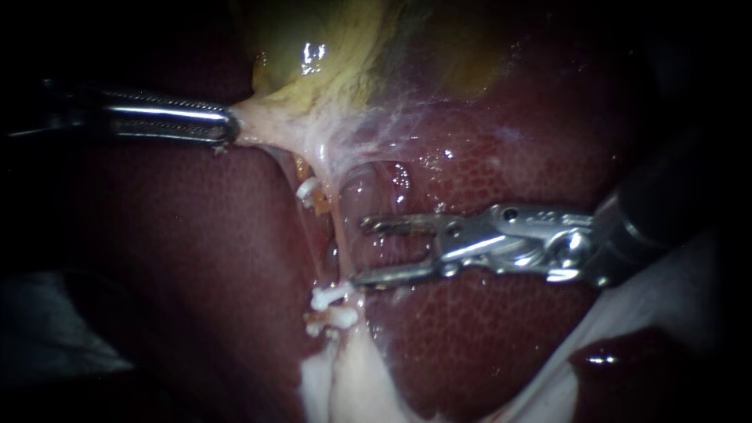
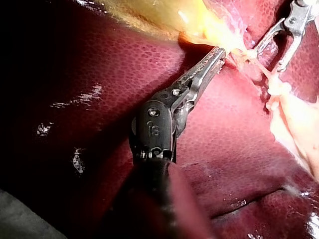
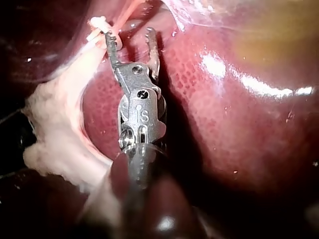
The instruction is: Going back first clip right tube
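The open jaws of the right instrument stand just beside the thin tube, and the bare liver under them leaves room to pass. White clips crowd the tube lower down (one more clip sits higher). The left instrument, which grips the stretched tissue, stays out of the way at the upper left.
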